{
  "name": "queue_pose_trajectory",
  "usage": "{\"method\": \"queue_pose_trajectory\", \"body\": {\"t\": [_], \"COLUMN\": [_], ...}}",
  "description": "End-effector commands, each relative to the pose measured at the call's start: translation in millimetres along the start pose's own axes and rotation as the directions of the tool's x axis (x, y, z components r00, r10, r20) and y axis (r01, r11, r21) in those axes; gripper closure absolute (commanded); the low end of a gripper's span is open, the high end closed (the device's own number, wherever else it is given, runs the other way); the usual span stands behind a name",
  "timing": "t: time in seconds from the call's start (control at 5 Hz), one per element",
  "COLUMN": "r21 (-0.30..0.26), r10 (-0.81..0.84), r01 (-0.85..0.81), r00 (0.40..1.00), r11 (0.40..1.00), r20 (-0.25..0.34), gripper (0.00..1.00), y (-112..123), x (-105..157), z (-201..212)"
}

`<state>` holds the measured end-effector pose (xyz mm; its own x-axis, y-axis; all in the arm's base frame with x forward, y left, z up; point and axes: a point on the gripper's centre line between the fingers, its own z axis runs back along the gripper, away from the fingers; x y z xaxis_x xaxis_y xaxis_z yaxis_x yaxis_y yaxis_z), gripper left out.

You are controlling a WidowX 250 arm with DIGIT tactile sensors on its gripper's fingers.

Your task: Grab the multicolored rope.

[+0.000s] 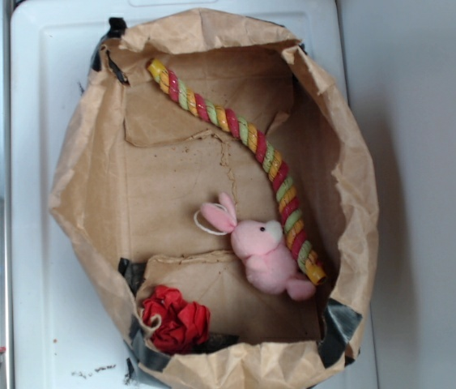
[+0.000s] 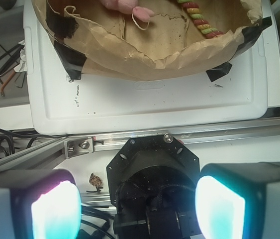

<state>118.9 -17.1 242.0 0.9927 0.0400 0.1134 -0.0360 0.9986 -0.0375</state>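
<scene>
Multicolored rope [image 1: 244, 134]: runs diagonally from upper left to lower right inside the brown paper bag [image 1: 90, 186], its lower end just beside the pink bunny [image 1: 264, 251]. Red rose [image 1: 175, 320]: lower left. Claw [image 2: 139, 206]: fingers apart, empty, at the wrist view's bottom edge.

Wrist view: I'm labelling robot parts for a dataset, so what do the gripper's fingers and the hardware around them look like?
The gripper has two blocky grey fingers with glowing cyan pads, one tinged pink at its edge. Between them sits a black octagonal mount with screw holes and dark cables inside.
</scene>
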Motion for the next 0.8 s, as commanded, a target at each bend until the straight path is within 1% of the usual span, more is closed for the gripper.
{"method": "queue_pose_trajectory", "body": {"t": [0.0, 0.2, 0.6], "r21": [0.000, 0.005, 0.005], "r10": [0.000, 0.034, 0.034], "r01": [0.000, -0.034, -0.034], "r00": [1.000, 0.999, 0.999], "r11": [1.000, 0.999, 0.999], "r20": [0.000, 0.002, 0.002], "gripper": [0.00, 0.00, 0.00], "y": [0.0, -1.2, -1.2], "x": [0.0, 9.3, 9.3], "z": [0.0, -1.7, -1.7]}}
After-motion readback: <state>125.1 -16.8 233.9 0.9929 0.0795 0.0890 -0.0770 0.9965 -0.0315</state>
